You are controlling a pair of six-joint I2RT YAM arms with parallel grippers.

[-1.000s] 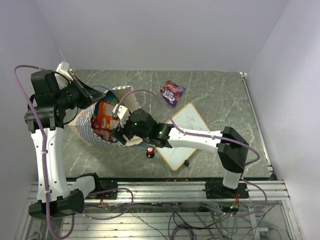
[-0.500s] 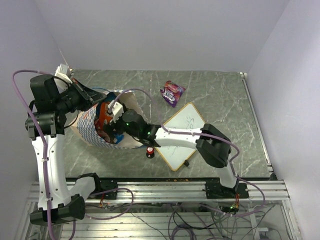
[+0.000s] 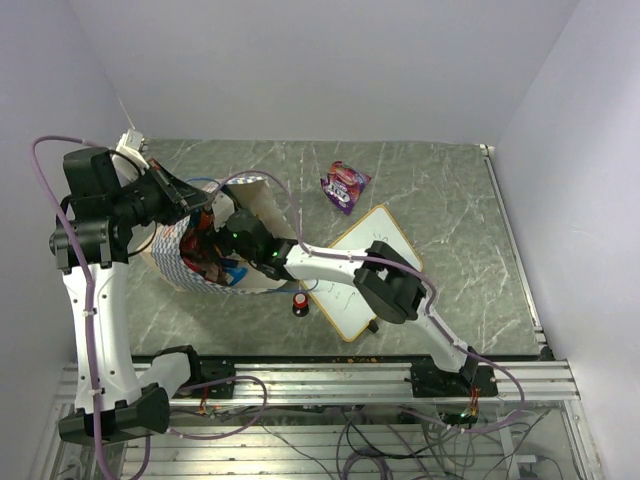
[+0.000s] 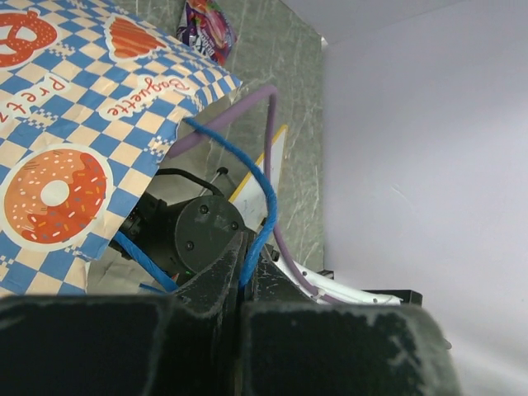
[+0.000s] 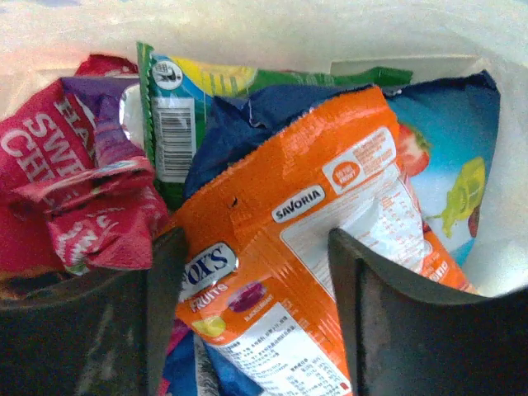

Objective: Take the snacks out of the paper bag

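The cream paper bag [image 3: 180, 262] with blue-and-white checks lies on its side at the table's left, mouth facing right. My left gripper [image 3: 197, 203] is shut on its blue cord handle [image 4: 256, 202] and holds the mouth up. My right gripper [image 3: 222, 240] is open inside the bag. Its two fingers [image 5: 375, 289] stand on either side of an orange and blue packet [image 5: 297, 247]. Behind it lie a red-pink packet [image 5: 74, 190] and a green packet [image 5: 190, 91]. A purple-pink packet [image 3: 345, 186] lies on the table outside the bag; it also shows in the left wrist view [image 4: 206, 25].
A wood-framed whiteboard [image 3: 362, 270] lies right of the bag under my right arm. A small red-topped black knob [image 3: 300, 302] stands by its near left edge. Walls close the table on the left, back and right.
My right gripper has pushed leftward from the bag's mouth deep into the bag. My left gripper has kept hold of the handle, shifting slightly.
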